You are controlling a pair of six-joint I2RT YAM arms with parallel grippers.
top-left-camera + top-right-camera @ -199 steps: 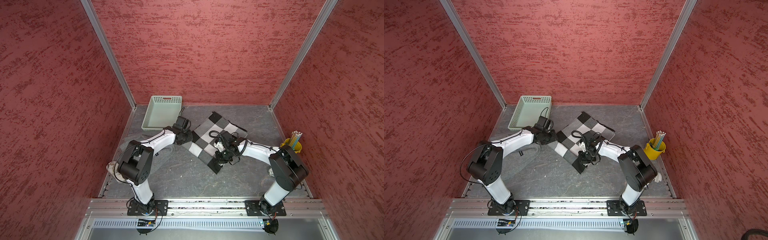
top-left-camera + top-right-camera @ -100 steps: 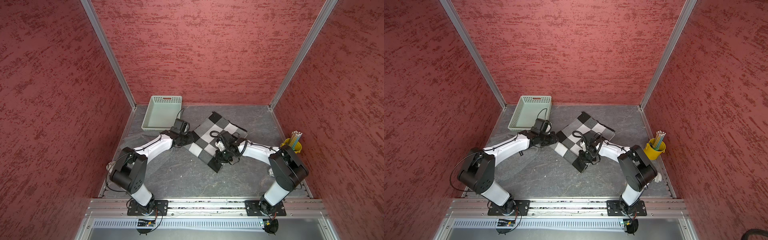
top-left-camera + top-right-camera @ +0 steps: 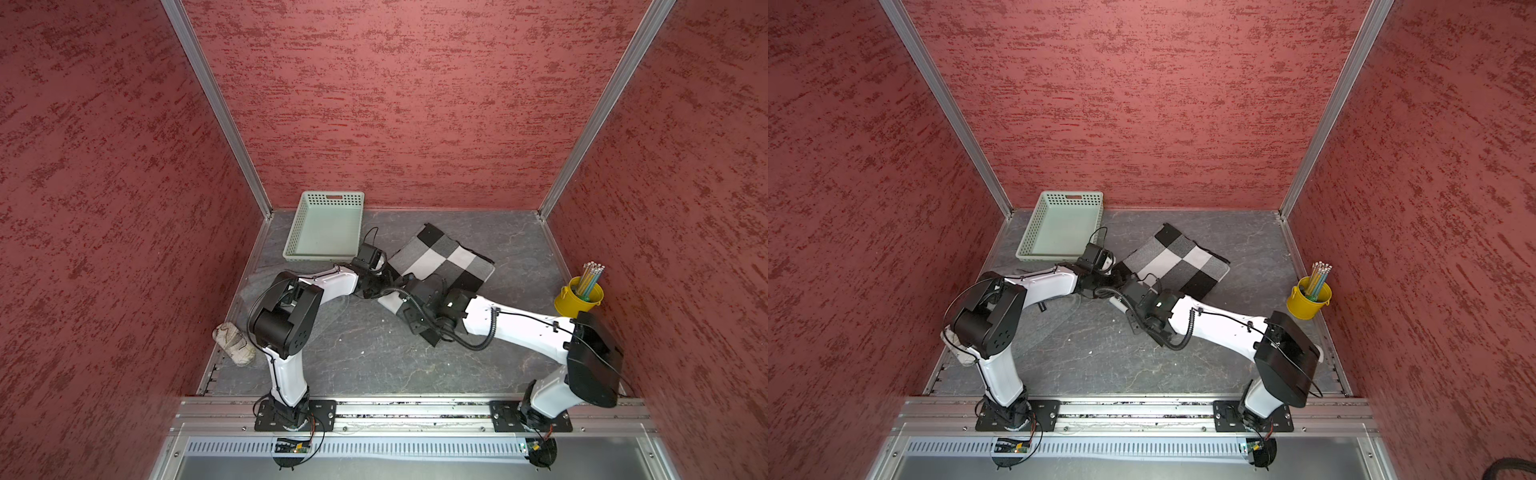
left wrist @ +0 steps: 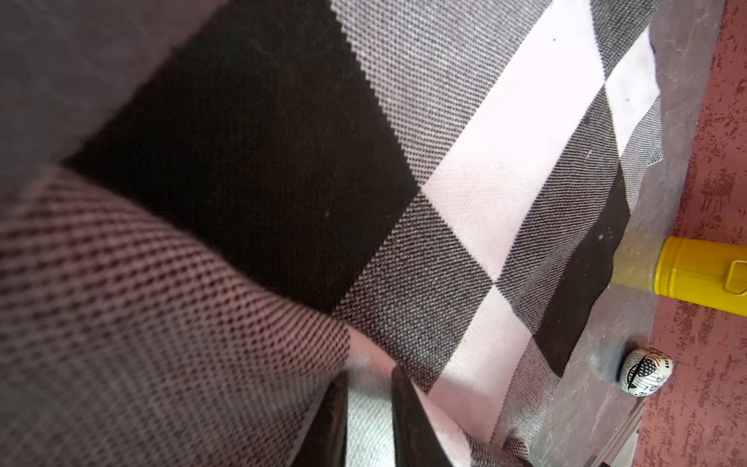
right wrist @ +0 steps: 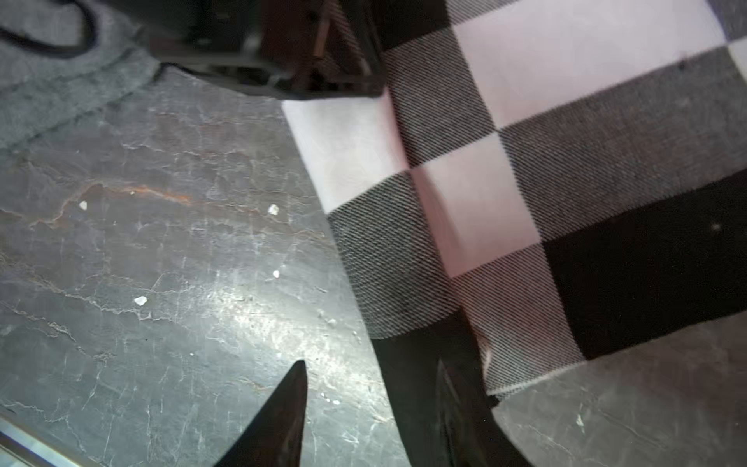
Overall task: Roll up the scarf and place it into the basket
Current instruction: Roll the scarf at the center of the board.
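Both top views show the shallow, pale mint-green, perforated plastic basket (image 3: pixel 319 257) lying empty beyond the left side of the black, grey and white checked woven scarf (image 3: pixel 446 257), near it but apart. Next comes the left hand (image 4: pixel 370 378), at the scarf's left corner. The left wrist view has its two dark fingers (image 4: pixel 408 424) almost together, with a strip of pale cloth pinched between them and a fold of fabric lifted close to the lens.

The scarf itself lies folded flat on the grey stone-look tabletop (image 3: pixel 374 361). It is a broad rectangle, and only a narrow band along one edge looks turned over in the right wrist view. The right hand (image 5: pixel 372 364) is at the scarf's near corner, spread wide and gripping nothing, with one tip over bare tabletop and the other at the black corner square. A small yellow metal bucket (image 3: pixel 579 301) of pencils stands well to the right of the scarf.

By my judgement the rolling has barely begun. Most of the roll, the lift and the placing into the basket are left.
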